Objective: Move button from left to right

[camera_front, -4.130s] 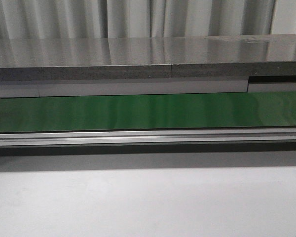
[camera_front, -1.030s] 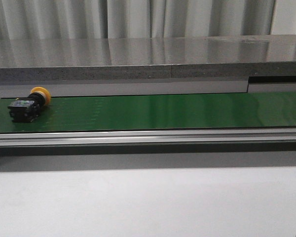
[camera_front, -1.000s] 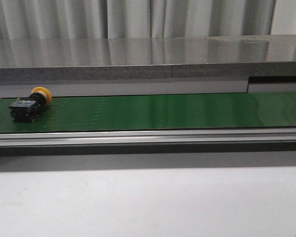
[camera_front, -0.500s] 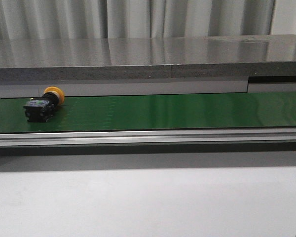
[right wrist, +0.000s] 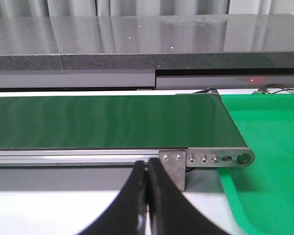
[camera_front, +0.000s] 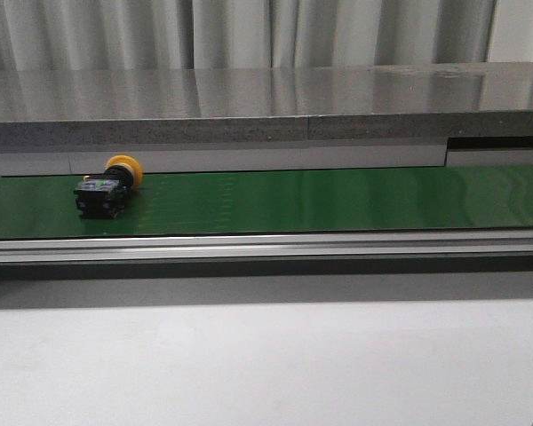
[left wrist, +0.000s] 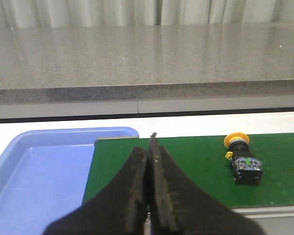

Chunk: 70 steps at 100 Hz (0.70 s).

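The button [camera_front: 107, 188] lies on its side on the green conveyor belt [camera_front: 320, 201] toward the left, its yellow cap toward the back and its black body toward me. In the left wrist view the button [left wrist: 244, 161] rests on the belt apart from my left gripper [left wrist: 149, 152], which is shut with nothing between its fingers. My right gripper [right wrist: 147, 169] is shut and empty in front of the belt's right end [right wrist: 220, 147]; the button does not show in that view. Neither gripper appears in the front view.
A blue tray [left wrist: 39, 181] sits at the belt's left end. A green tray [right wrist: 264, 161] sits past the belt's right end. An aluminium rail [camera_front: 266, 246] runs along the belt's front, and a grey stone ledge [camera_front: 266, 106] rises behind it.
The belt was bare earlier. The button has since come in from the left and keeps riding rightward along the belt. Neither gripper has entered the front view.
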Motion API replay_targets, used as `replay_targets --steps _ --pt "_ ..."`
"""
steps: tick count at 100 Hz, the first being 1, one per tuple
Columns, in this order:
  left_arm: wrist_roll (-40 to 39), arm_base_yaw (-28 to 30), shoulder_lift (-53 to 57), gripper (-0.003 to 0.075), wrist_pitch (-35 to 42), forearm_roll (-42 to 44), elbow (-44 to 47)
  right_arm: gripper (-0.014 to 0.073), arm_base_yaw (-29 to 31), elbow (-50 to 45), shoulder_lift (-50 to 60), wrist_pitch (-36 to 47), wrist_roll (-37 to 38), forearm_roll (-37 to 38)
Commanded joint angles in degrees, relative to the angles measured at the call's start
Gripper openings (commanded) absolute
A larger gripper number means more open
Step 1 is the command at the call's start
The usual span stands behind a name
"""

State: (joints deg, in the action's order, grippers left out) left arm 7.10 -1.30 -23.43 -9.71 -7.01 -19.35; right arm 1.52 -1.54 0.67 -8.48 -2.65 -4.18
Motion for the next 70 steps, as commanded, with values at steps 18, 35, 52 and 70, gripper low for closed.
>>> replay_targets --steps 18,35,52,70 --pt "0.00 -0.34 -0.16 -0.0020 4.98 -0.56 -1.64 -0.0068 -0.04 0.83 1.13 4.84 -0.28 0.50" --pt "0.00 -0.34 -0.16 -0.0020 4.98 -0.56 -1.64 -0.0068 -0.04 0.83 1.13 5.23 -0.28 0.50" --pt "0.00 -0.34 -0.16 -0.0020 4.98 -0.56 -1.64 -0.0068 -0.04 0.83 1.13 6.81 -0.28 0.50" --pt "0.00 -0.34 -0.16 -0.0020 4.98 -0.56 -1.64 -0.0068 -0.04 0.83 1.13 7.67 -0.28 0.50"
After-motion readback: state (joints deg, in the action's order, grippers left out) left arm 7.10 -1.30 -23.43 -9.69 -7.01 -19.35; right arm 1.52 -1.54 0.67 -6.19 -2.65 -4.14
